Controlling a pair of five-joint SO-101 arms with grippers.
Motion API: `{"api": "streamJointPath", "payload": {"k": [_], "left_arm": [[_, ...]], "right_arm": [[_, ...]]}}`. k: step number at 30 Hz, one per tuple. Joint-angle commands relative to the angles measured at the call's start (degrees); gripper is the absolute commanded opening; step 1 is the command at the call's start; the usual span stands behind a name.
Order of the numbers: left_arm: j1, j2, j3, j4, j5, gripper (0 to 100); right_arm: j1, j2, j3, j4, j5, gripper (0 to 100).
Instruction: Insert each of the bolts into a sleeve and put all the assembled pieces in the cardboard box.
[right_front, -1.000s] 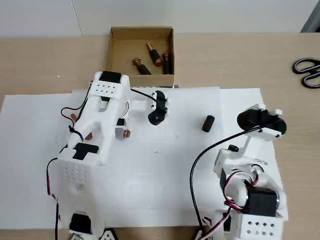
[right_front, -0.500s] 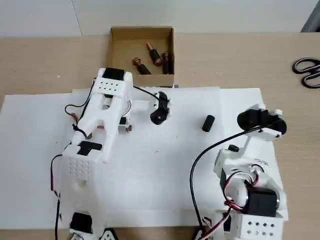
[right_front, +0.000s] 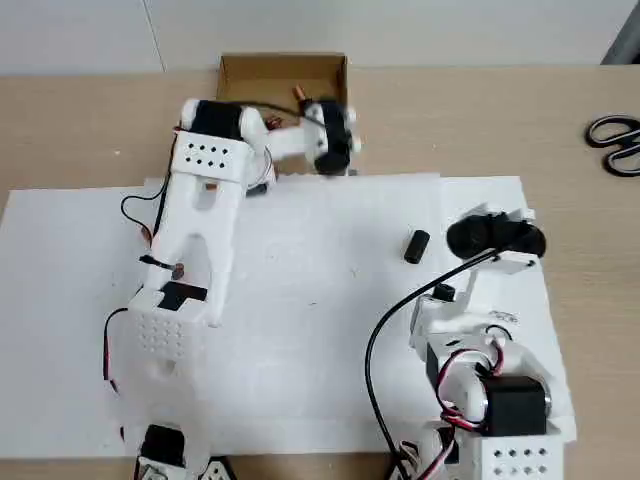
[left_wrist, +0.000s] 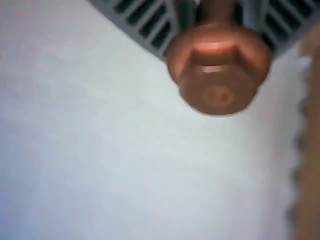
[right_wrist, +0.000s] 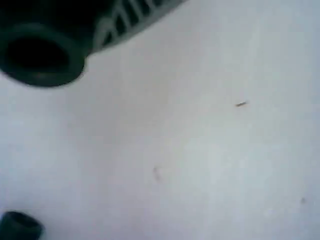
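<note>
Since the right arm stands nearest, it heads the list: right fingers (right_wrist: 131, 20) closed on a black sleeve (right_wrist: 37, 55), held low over the white sheet (right_front: 330, 330). Its bore is dark and, as far as I can judge, has no bolt in it.

Item two: a loose sleeve (right_front: 416, 246) lying on the sheet just beside those fingers, no bolt head showing.

Item three: a small copper spot (right_front: 178, 270) on the sheet under my left arm, possibly a spare bolt; too small to tell.

Item four, farther: left fingers (left_wrist: 145, 22) clamped on a copper bolt (left_wrist: 217, 75), head outward, at the near right edge of the cardboard box (right_front: 283, 68). Whether this bolt wears a sleeve I cannot tell.

Item five: at least two copper-headed pieces (right_front: 300, 93) inside the box; my arm covers the rest of its floor.

Item six: scissors (right_front: 615, 140) far off on the bare counter (right_front: 450, 120), unused.

Standing, by my judgement: partway. At least two pieces are boxed, one is at the box, and two sleeves await bolts.

Views compared: the wrist views give the grips, the bolt head and the open sleeve mouth, which the high view hides beneath the wrists. The high view gives the box and where each arm stands.
</note>
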Motion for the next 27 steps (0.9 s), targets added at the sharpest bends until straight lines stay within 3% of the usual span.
{"api": "streamJointPath", "payload": {"k": [1, 8, 20, 22, 27], "left_arm": [[-0.2, -1.7, -6.5, 1.0, 11.5, 1], [0.4, -19.4, -0.7, 1.1, 33.0, 1], [1.2, -55.5, 27.1, 0.5, 72.0, 1], [0.7, -59.8, 29.7, 0.5, 76.0, 1], [-2.0, -67.3, 39.6, 0.5, 76.7, 1]], "right_arm": [[-2.6, -0.7, -3.6, 1.9, 0.6, 0.3], [-7.0, -0.7, -6.5, 4.0, 0.6, 0.3], [-16.1, -0.7, -6.3, 3.0, 0.5, 0.3], [-17.9, -0.7, -6.3, 2.8, 0.5, 0.3], [-20.4, -0.7, -6.2, 2.0, 0.6, 0.3]]}}
